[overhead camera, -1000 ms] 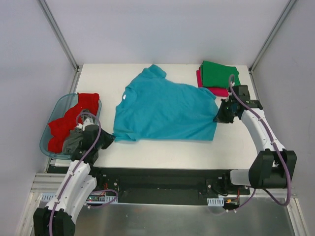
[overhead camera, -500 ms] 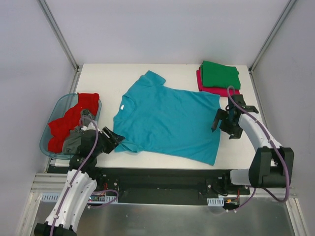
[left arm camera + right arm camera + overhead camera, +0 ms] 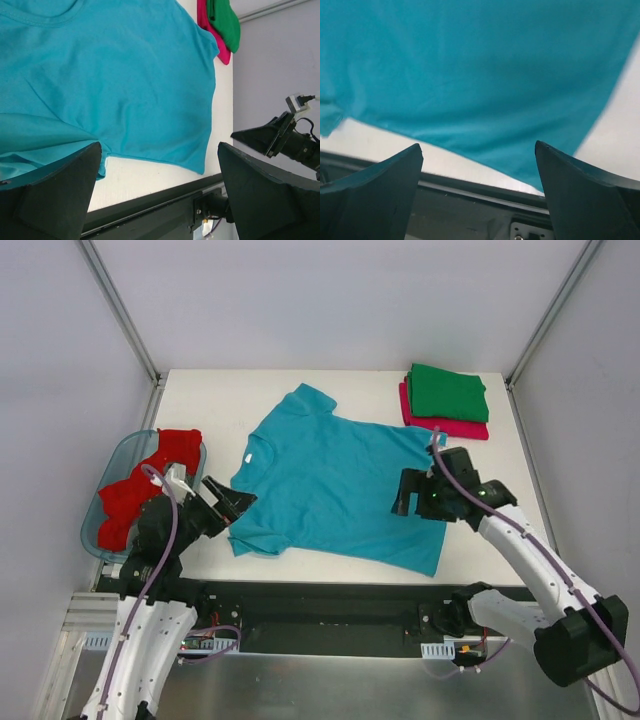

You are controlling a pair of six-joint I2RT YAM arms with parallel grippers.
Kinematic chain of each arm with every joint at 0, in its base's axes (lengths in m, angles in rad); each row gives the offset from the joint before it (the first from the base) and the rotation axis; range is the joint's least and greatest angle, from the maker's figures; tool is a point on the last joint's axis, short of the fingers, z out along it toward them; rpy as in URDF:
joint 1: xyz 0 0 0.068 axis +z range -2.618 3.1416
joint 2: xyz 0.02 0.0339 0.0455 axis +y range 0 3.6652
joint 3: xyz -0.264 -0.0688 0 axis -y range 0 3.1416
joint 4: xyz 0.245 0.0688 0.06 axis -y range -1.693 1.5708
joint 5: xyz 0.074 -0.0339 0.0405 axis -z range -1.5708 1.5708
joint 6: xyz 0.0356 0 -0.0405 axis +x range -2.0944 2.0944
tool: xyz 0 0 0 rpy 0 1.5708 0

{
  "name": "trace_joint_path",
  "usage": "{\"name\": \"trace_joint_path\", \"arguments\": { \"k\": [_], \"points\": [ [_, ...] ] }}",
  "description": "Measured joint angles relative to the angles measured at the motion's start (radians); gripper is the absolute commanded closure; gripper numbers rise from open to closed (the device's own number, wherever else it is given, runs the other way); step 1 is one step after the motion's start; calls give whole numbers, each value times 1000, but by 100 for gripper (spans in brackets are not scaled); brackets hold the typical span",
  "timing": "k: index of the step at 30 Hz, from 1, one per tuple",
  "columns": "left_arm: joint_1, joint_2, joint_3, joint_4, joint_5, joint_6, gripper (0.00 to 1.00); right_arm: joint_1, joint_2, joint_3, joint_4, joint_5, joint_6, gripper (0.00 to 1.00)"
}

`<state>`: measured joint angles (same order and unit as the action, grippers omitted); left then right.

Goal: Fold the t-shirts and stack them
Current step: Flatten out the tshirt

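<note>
A teal t-shirt (image 3: 340,485) lies spread flat on the white table, collar toward the back left. My left gripper (image 3: 232,502) hovers open at its near-left sleeve, holding nothing. My right gripper (image 3: 408,495) is open above the shirt's right side, also holding nothing. The left wrist view shows the teal shirt (image 3: 115,85) beyond the open left gripper (image 3: 159,146). In the right wrist view the teal cloth (image 3: 480,65) and its hem sit beyond the open right gripper (image 3: 477,145). A folded green shirt (image 3: 447,392) rests on a pink-red one (image 3: 450,426) at the back right.
A translucent blue basket (image 3: 108,502) sits off the table's left edge with a red shirt (image 3: 150,475) draped in it. The black rail (image 3: 330,600) runs along the near edge. Grey walls close in the table on three sides.
Both grippers opened and let go of the teal shirt, which settled flat. The right gripper moved left over the shirt; the left one rose away from the sleeve.
</note>
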<state>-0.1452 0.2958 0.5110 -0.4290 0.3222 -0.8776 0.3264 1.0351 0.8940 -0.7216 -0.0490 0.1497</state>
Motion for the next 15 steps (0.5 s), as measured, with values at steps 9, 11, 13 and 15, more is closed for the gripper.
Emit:
{"name": "trace_joint_path", "arguments": {
  "k": [9,11,13,15],
  "points": [
    [-182,365,15,119,-33,31,1,173,127,-220,210,-86,143,4],
    [-276,470,26,134,-75,41,1,173,189,-252,250,-91,158,4],
    [-332,577,37,147,-97,56,1,172,236,-267,272,-92,164,4],
    [-348,662,39,159,-113,64,1,157,246,-263,307,-101,173,4]
  ]
}}
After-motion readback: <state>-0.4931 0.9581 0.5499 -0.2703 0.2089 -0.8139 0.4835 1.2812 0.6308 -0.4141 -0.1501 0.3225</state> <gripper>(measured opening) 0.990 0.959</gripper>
